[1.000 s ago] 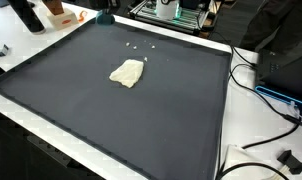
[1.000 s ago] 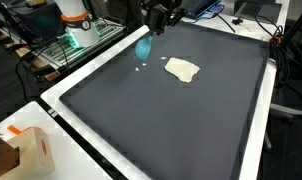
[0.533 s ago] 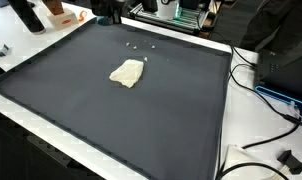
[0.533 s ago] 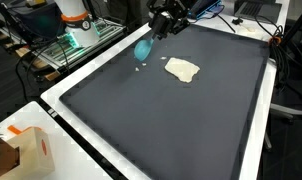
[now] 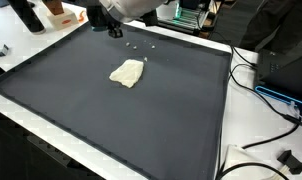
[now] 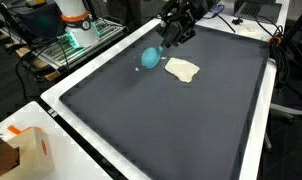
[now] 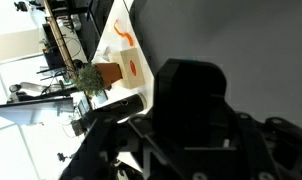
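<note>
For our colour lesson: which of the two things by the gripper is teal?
The rounded object in the gripper; the crumpled cloth is beige.

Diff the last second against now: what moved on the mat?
The end effector swung in over the black mat, toward the cream cloth. The blue object shifted the same way, a little closer to the cloth; it is held in the gripper. The cloth and the white specks kept their places.
</note>
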Motion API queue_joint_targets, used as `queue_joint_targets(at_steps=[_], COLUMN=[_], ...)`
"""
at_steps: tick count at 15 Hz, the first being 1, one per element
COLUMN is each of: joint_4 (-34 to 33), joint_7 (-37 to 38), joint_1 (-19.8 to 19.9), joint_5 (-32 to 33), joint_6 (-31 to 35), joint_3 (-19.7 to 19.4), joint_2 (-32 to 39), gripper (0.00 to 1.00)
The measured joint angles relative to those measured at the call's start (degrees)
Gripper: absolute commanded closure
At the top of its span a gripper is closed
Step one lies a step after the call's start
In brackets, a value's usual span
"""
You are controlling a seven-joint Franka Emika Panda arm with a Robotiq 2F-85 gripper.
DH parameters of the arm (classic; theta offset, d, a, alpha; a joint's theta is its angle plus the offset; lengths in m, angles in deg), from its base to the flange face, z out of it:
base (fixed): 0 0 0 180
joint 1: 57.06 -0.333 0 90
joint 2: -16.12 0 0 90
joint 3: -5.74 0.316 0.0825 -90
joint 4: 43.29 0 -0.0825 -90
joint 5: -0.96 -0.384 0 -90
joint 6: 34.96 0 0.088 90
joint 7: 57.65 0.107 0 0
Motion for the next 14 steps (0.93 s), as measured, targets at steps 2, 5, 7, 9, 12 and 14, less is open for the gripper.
queue_joint_targets(at_steps=[2,5,7,9,12,14], joint_4=[-1.0,-1.9,-2.4,-2.6,-3.0,-3.5], joint_7=[-2.3,-5.0,-6.7,-8.3,-10.4,-11.9], joint_1=[-0.4,-0.9,-1.2,-1.6,-2.2,-2.6], joint_5=[1.3,2.8,3.3,3.8,4.3,4.7], joint_6=[0.0,0.0,0.0,0.0,0.1,0.2], joint_3=[0.0,0.0,0.0,0.0,0.0,0.0], joint_2=[1.4,3.0,4.0,4.5,5.2,5.7], gripper=[0.74,0.74,0.74,0.74,0.74,0.74])
